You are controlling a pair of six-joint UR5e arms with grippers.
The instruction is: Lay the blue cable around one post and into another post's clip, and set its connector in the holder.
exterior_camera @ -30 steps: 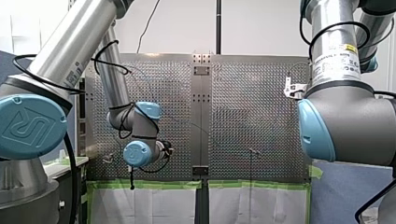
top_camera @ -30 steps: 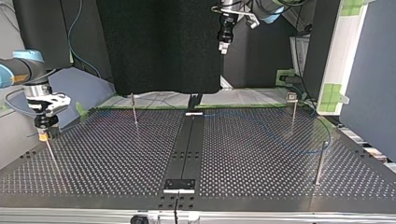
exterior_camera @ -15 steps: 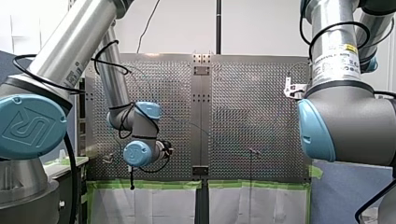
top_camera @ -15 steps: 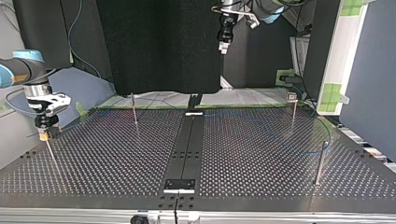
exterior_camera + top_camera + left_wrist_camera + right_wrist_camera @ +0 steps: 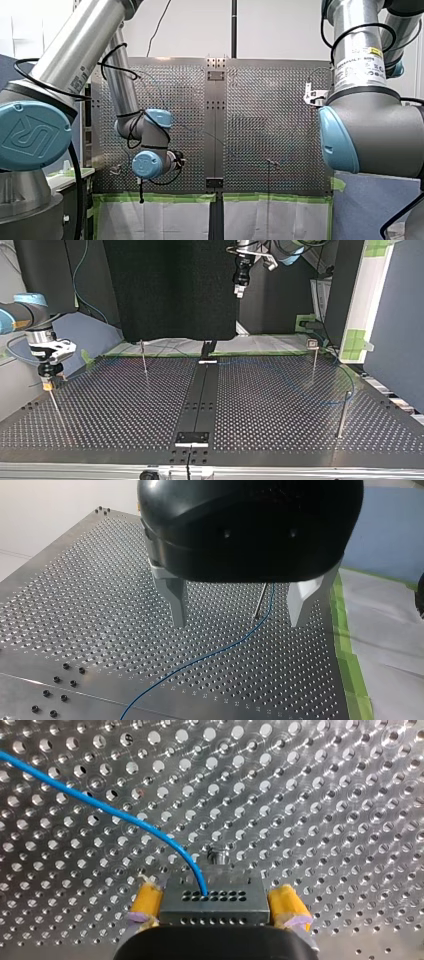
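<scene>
My right gripper (image 5: 218, 906) stands low over the perforated table (image 5: 125, 415), at the top view's left, on top of a thin post (image 5: 55, 407). In the right wrist view its two yellow pads (image 5: 147, 900) are at the two ends of a small grey metal block (image 5: 212, 895) with rows of holes. As far as I can see they press on it, so this gripper is clamped on the block. The blue cable (image 5: 125, 820) ends in one hole on the upper face of this block. From there it goes away in a curve over the table, ahead of the gripper. My left gripper (image 5: 236, 622) hangs high above the table, near the upper edge of the top view. Its pale fingers (image 5: 175, 600) are spread wide and hold nothing. Under it, in the left wrist view, the cable lies on the table in a long soft bend. It passes just beside the foot of another upright post (image 5: 260, 600), which shows between the two fingers. I cannot tell if the cable touches this post.
</scene>
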